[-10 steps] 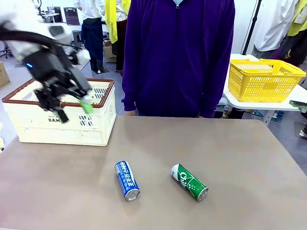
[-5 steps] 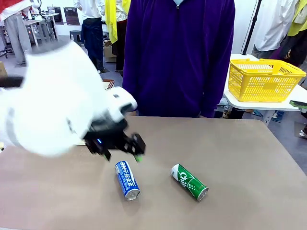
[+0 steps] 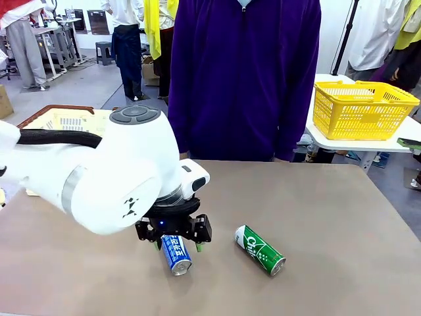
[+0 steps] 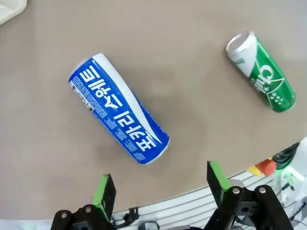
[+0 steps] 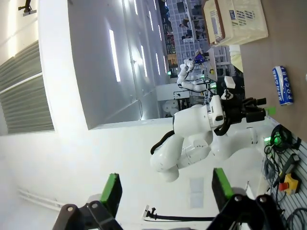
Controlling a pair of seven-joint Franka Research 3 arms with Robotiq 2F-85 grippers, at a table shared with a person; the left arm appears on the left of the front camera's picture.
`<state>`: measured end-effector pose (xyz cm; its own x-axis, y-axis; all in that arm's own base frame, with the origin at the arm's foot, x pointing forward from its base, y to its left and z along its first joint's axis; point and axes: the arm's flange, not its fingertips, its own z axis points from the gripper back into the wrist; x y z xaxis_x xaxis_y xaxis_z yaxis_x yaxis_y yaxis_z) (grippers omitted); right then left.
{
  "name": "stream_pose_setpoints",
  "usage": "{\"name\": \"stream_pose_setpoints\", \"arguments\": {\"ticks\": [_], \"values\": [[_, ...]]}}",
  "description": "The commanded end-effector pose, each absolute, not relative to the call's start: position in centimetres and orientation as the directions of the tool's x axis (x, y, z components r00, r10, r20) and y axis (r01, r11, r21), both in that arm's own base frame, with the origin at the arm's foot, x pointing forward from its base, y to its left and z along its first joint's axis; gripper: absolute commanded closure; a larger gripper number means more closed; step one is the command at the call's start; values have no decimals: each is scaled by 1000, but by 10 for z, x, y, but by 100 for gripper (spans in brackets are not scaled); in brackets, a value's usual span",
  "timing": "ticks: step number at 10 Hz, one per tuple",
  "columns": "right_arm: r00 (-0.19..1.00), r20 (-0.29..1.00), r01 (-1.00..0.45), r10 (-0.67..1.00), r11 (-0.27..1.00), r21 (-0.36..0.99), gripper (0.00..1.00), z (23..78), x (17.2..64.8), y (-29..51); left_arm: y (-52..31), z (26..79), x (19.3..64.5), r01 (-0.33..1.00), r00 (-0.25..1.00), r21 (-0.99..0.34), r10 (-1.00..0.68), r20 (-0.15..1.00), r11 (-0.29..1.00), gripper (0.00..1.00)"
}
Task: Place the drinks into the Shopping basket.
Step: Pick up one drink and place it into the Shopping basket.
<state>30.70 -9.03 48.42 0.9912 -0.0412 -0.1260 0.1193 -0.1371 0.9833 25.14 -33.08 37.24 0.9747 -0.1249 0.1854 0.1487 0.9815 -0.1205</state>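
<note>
- The left gripper point(image 3: 178, 246) is being held over the slim blue metal can point(image 4: 119, 109), fingers spread wide, seemingly for a grasp across its body.
- That can and the slim green metal can point(image 3: 260, 249) are lying sideways on the brown table point(image 3: 329, 217), outside the cream-white slotted basket point(image 3: 41, 115) at far left.
- The right gripper point(image 5: 163, 189) is being held well away, fingers spread, empty.
</note>
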Motion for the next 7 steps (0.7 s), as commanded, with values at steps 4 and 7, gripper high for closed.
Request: {"name": "stream_pose_setpoints", "arguments": {"ticks": [4, 7], "values": [[990, -137, 133, -27, -128, 983, 0, 488, 305, -93, -326, 385, 239, 180, 962, -122, -149, 227, 976, 0], [990, -137, 133, -27, -128, 983, 0, 488, 305, -93, -328, 392, 254, -5, 975, -80, 22, 221, 997, 0]]}}
